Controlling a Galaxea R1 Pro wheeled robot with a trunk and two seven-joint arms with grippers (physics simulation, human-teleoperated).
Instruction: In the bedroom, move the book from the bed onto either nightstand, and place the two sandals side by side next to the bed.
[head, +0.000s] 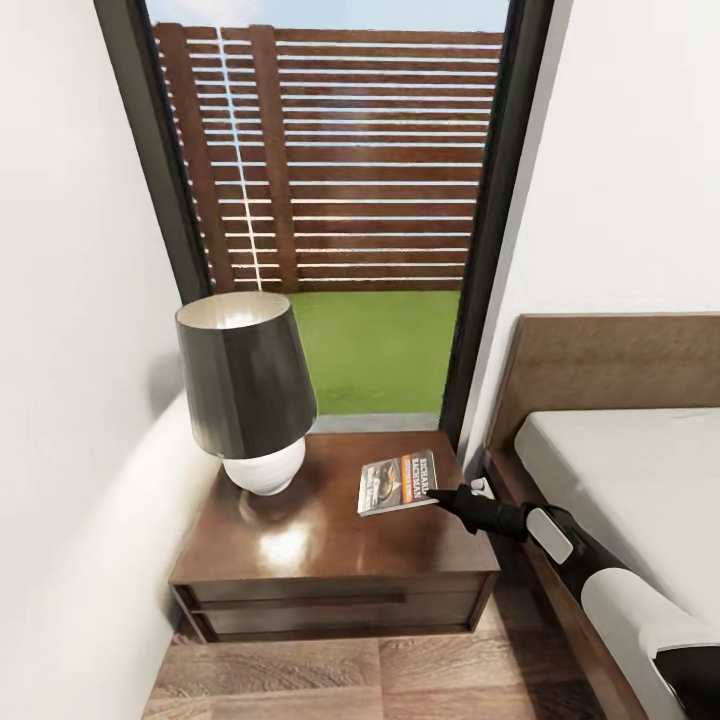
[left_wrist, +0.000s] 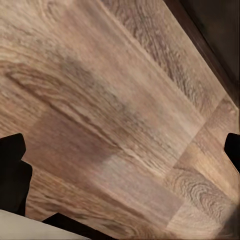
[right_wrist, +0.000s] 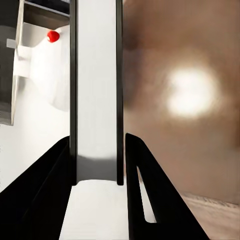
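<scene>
Your right gripper (head: 447, 494) is clamped on the near edge of the book (head: 398, 483), and the right wrist view shows why the hold works: the two black fingers (right_wrist: 142, 190) press against either face of the thin book (right_wrist: 95, 90), seen edge-on. The book sits over the right rear part of the nightstand (head: 330, 545), very low or perhaps already resting on its glossy top; you cannot tell which from here. That spot looks chosen to keep it clear of the lamp (head: 247, 385), which takes up the left half, and within your reach from the bed (head: 630, 470) side.

Your left gripper (left_wrist: 122, 150) hangs over the wood floor (left_wrist: 110, 100), fingertips spread wide apart and holding nothing, so it seems parked out of the way.

Count: one book, one nightstand, one lamp, one bed, one window (head: 330, 200).
</scene>
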